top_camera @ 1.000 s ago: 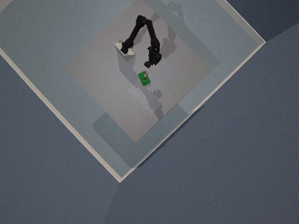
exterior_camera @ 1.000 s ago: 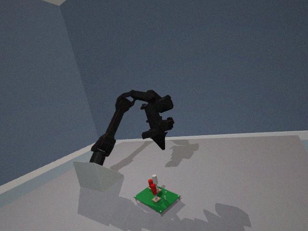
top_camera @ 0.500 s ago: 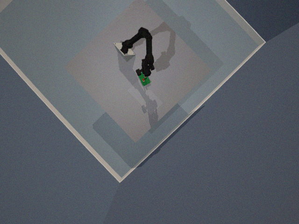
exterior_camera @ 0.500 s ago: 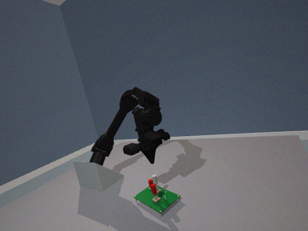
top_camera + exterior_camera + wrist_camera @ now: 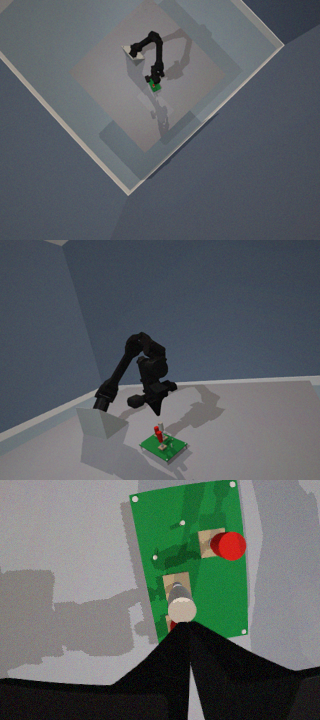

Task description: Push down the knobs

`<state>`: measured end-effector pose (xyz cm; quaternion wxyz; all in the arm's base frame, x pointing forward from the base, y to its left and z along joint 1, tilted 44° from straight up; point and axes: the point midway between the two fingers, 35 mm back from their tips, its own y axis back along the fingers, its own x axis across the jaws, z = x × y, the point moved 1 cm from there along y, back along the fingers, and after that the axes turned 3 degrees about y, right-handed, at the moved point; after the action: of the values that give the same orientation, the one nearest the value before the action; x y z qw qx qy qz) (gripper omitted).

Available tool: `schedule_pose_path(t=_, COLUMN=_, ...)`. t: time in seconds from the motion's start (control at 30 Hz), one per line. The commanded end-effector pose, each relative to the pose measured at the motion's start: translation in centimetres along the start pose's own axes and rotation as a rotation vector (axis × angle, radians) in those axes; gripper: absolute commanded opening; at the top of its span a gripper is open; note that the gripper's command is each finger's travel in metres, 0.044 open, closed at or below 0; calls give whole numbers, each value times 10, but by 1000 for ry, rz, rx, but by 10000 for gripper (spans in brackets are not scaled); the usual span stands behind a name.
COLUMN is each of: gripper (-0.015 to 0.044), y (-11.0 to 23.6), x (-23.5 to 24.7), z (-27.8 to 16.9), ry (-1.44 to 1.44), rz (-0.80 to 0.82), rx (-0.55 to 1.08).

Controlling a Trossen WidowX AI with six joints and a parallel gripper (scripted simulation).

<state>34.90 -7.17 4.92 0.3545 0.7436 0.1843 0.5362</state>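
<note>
The green board stands on short legs on the table, in front of the arm's base. Two red knobs ride high on their shafts beside a pale cylinder. Open table surrounds the board. The gripper hangs above it, fingers together, gripping nothing. The wrist view shows one red knob plainly; the other is probably hidden behind the fingertips.
</note>
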Motion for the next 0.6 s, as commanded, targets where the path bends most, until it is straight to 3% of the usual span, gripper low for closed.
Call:
schedule_pose_path(t=0.0, gripper=0, y=-4, x=0, z=-1, ry=-5, rz=5, rx=5)
schedule_pose_path(t=0.57, gripper=0, y=-24, x=0, z=-1, ry=-5, rz=6, rx=5)
